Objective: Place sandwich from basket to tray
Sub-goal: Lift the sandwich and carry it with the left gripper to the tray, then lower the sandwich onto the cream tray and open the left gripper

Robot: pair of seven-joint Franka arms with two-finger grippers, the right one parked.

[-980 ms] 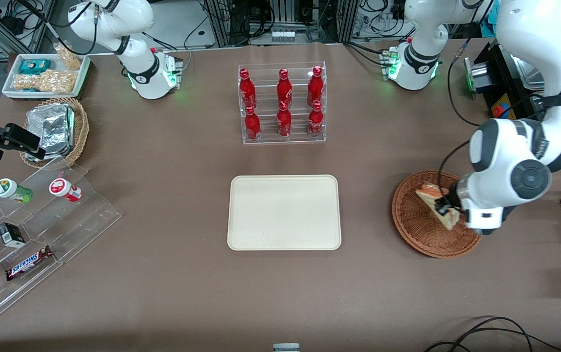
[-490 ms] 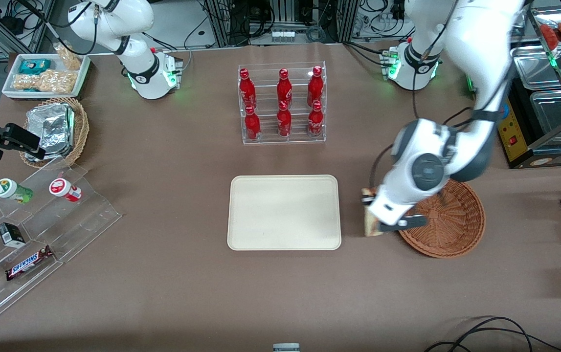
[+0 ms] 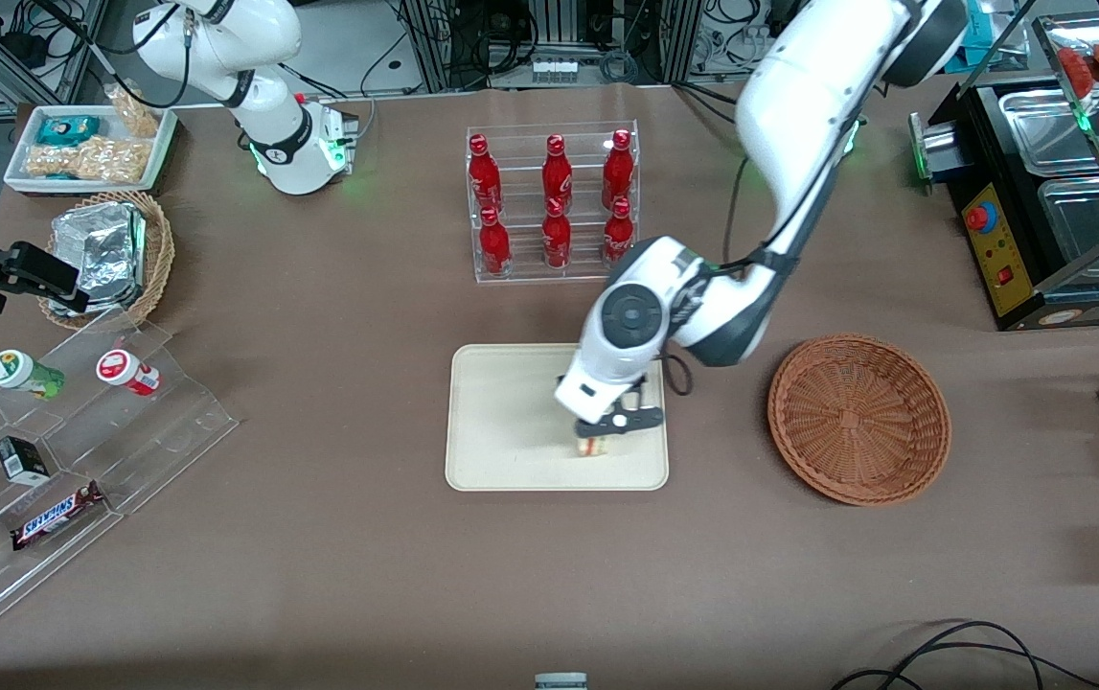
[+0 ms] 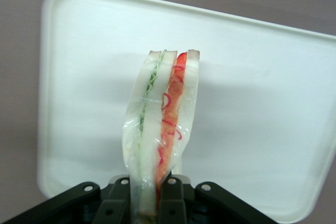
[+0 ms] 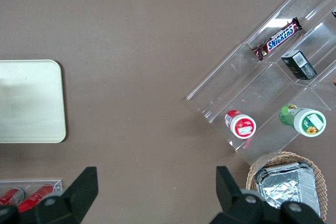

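The gripper [image 4: 149, 203] is clamped on the wrapped sandwich [image 4: 160, 129], which juts out from it over the tray [image 3: 501, 422]. Soft, light and slick in its film, it likely needs gentle pressure across the bread faces. The basket [image 3: 858, 418] sits well off toward the working arm's end.

Your front camera looked down steeply on the whole bench [image 3: 319, 537] from high up. The left wrist camera sat close, facing along the gripper [image 4: 149, 203] onto the tray [image 4: 262, 103]. The right wrist camera looked straight down; all three views shared that tray.
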